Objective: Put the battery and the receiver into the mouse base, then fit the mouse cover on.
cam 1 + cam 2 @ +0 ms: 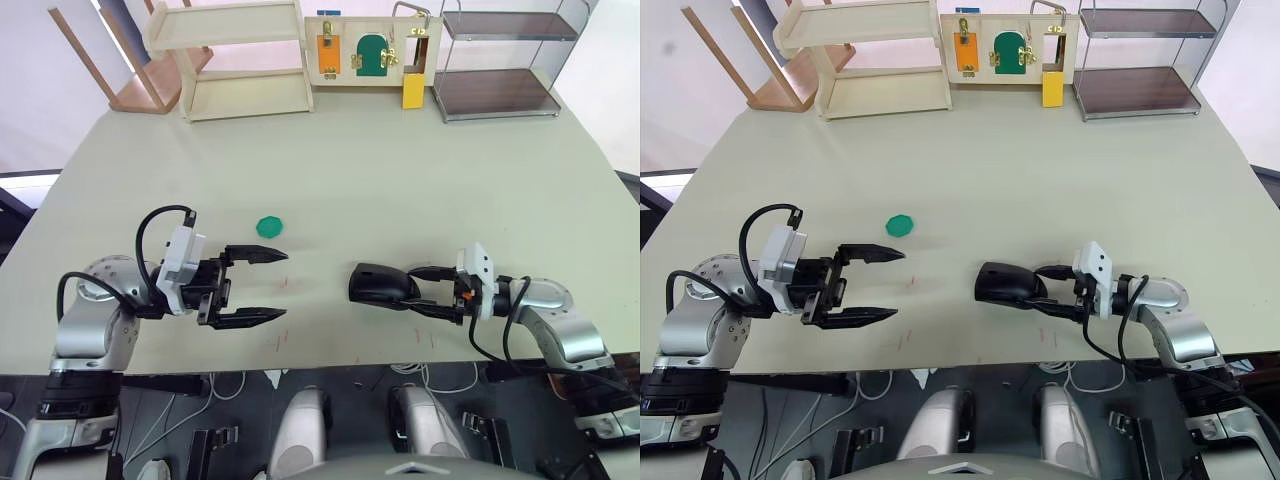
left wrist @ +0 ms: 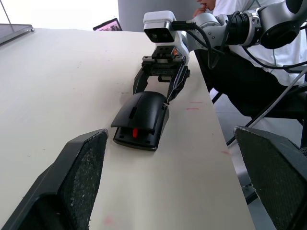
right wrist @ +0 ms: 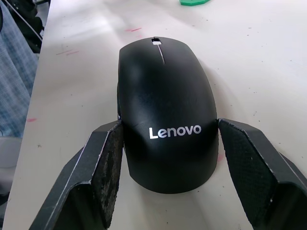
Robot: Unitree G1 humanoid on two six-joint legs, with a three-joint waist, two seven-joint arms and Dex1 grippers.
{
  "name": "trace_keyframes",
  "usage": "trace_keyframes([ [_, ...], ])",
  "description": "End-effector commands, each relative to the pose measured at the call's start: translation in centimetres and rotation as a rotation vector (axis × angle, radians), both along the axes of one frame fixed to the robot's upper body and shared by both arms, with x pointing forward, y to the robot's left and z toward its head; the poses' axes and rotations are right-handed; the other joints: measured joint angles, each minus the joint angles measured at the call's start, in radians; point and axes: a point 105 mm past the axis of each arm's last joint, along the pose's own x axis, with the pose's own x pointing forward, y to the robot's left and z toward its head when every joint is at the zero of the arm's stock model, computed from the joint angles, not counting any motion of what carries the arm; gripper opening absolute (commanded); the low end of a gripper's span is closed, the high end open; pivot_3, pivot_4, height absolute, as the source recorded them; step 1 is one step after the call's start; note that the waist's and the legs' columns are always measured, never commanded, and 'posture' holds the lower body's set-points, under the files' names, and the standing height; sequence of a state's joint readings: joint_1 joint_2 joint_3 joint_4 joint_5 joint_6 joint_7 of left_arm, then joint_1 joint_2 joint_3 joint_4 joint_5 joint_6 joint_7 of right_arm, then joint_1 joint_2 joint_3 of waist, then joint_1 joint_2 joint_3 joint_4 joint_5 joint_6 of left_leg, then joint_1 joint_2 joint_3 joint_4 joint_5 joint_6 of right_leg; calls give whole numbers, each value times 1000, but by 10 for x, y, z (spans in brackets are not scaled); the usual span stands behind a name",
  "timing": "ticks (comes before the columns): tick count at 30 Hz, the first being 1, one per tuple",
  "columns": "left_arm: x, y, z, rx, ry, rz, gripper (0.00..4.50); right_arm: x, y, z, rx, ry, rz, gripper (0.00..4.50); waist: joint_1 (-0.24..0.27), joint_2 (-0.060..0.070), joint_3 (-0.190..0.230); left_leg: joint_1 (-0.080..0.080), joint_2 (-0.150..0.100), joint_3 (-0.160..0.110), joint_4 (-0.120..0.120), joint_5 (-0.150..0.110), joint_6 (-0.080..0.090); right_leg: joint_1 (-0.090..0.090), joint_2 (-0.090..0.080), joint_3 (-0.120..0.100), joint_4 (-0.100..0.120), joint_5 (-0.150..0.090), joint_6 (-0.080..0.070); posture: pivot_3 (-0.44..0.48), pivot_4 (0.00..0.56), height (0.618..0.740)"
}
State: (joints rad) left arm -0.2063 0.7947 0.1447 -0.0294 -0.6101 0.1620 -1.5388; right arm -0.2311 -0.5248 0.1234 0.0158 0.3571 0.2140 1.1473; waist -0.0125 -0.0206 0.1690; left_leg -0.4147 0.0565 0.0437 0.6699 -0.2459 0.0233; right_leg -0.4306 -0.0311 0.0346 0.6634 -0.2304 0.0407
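The mouse cover [image 3: 165, 112] sits on the mouse base [image 2: 139, 136], the pair resting on the pale worktop [image 1: 400, 170] as one black mouse, and in the left wrist view a red part peeks out at the front where the cover ends. The right tool [image 1: 425, 290] is right at the mouse's rear end, its fingers [image 3: 108, 165] spread to either side of the shell; one pad looks to be touching the cover's flank and the other stands just off it, though the contact is hard to judge. The cover's printed logo faces that tool. The left tool [image 1: 262, 287] hangs over the worktop well apart from the mouse, on the side opposite the right tool, its two black fingers [image 2: 79, 170] wide apart and holding nothing. A small green disc [image 1: 268, 226] lies flat on the worktop, beyond the left tool's fingertips and clear of the mouse. Far behind the mouse, along the back edge of the worktop, stand a pale wooden shelf [image 1: 235, 60], a board with latches [image 1: 365, 50] and a dark wire rack [image 1: 500, 60]. A seated person [image 2: 268, 57] is visible past the worktop's edge, behind the right arm.
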Motion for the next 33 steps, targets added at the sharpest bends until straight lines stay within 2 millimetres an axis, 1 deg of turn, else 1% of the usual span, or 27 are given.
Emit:
trace_keyframes([
  [1,-2,-2,5,1,-29,-31,4500,-2,4,11,-2,-51,27,3016,0,0,0,0,0,0,0,0,0,0,0,0,0,0,0,0,150,740],
  [11,-2,-4,5,-3,-30,-34,4500,-7,14,33,-11,-135,65,3016,0,0,0,0,0,0,0,0,0,0,0,0,0,0,0,0,150,740],
  [15,-1,-4,4,-3,-29,-32,4500,-3,18,34,-113,-142,40,3016,0,0,0,0,0,0,0,0,0,0,0,0,0,0,0,0,150,740],
  [16,-2,-4,4,-4,-28,-32,4500,-4,18,34,-139,-121,33,3016,-1,0,0,0,0,0,0,0,0,0,0,0,0,0,0,0,150,740],
  [18,-2,-5,4,-5,-27,-31,4500,-5,21,39,-160,-125,43,3016,0,0,0,0,0,0,0,0,0,0,0,0,0,0,0,0,150,740],
  [21,-2,-5,4,-5,-24,-33,4500,-2,20,43,-214,-137,17,3016,0,0,0,0,0,0,0,0,0,0,0,0,0,0,0,0,150,740],
  [24,-1,-5,4,-4,-24,-32,4500,-2,22,48,-244,-133,11,3016,0,0,0,0,0,0,0,0,0,0,0,0,0,0,0,0,150,740],
  [26,-1,-5,3,-4,-24,-32,4500,-2,24,49,-269,-139,1,3016,0,0,0,0,0,0,0,0,0,0,0,0,0,0,0,0,150,740],
  [29,0,-5,4,-5,-25,-33,4500,-4,25,46,-305,-119,-10,3016,0,0,0,0,0,0,0,0,0,0,0,0,0,0,0,0,150,740],
  [33,0,-5,4,-7,-26,-35,4500,-7,29,42,-338,-137,-3,3016,0,0,0,0,0,0,0,0,0,0,0,0,0,0,0,0,150,740],
])
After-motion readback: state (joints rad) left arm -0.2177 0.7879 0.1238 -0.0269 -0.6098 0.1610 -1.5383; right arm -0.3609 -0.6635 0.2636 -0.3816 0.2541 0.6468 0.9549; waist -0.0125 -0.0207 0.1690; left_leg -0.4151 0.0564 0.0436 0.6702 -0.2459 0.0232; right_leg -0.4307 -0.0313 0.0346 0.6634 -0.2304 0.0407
